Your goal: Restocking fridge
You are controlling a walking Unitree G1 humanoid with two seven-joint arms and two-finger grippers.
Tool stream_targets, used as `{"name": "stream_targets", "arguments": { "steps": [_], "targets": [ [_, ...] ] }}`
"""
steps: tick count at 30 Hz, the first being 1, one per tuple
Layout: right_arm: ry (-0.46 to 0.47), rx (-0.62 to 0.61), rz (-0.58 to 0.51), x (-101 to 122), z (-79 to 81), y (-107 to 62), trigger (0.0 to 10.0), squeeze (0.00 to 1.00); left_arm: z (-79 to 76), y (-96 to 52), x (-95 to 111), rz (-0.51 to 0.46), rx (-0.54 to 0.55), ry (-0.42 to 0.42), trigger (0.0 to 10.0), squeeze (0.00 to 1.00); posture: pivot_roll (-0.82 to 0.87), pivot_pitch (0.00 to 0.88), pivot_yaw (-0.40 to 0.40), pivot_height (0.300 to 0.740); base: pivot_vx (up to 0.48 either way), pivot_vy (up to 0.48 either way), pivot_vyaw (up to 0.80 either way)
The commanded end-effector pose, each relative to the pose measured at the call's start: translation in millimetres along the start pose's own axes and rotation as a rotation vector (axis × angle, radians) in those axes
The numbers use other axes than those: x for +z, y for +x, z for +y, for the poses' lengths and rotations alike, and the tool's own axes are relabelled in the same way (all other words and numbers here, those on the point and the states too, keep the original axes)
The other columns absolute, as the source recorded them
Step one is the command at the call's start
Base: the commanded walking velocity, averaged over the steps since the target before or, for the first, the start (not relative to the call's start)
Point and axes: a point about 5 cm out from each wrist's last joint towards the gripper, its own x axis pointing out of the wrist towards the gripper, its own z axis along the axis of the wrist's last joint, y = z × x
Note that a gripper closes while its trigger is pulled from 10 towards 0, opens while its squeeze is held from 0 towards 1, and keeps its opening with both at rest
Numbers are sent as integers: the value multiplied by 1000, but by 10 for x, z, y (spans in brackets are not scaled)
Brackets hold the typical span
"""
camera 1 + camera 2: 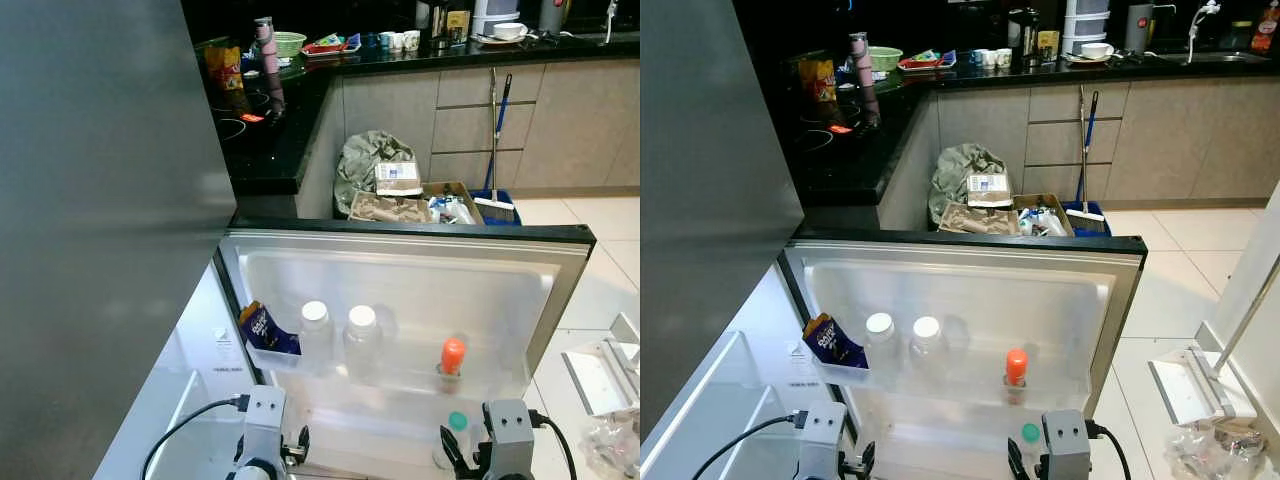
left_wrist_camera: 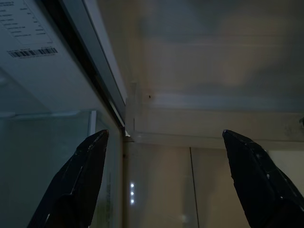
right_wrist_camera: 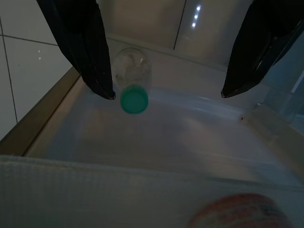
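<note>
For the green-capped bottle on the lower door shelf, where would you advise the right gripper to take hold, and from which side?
Probably around the clear body just below the green cap of the green-capped bottle, coming from above. It stands upright in the door shelf, whose front wall blocks a low side approach. The open right gripper already hangs above.

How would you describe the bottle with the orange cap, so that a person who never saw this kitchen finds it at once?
Look at the open fridge door and its upper shelf. Beside the purple snack packet stand two white-capped bottles; the bottle with the orange cap stands apart from them, toward the robot's right. It alone has an orange cap.
</note>
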Motion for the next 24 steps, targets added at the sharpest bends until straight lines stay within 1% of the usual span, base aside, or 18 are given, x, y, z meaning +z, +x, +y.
{"name": "stream_targets", "arguments": {
  "steps": [1, 5, 9, 11, 20, 24],
  "targets": [
    [2, 6, 14, -60, 36, -31, 10000, 0, -15, -19, -28, -1, -15, -2, 10000, 0, -63, 90, 51, 717, 0, 0, 0],
    [2, 11, 12, -60, 42, -36, 10000, 0, -27, -23, -25, -3, -25, 23, 10000, 0, -62, 92, 53, 717, 0, 0, 0],
    [2, 12, 11, -62, 48, -41, 10000, 0, -27, -27, -30, -2, -25, 25, 10000, 0, -63, 95, 57, 717, 0, 0, 0],
    [0, 15, 10, -64, 52, -42, 10000, 0, -29, -30, -33, -1, -28, 27, 10000, 0, -63, 95, 58, 717, 0, -289, 0],
    [-11, 21, 21, -85, 64, -47, 10000, 0, -30, -38, -40, 0, -32, 29, 10000, 0, -62, 94, 59, 717, 0, -462, 0],
    [-64, 42, 21, -75, 88, -44, 10000, 0, -31, -39, -40, 0, -32, 30, 10000, 0, -60, 90, 59, 717, 0, -480, 0]
  ]
}}
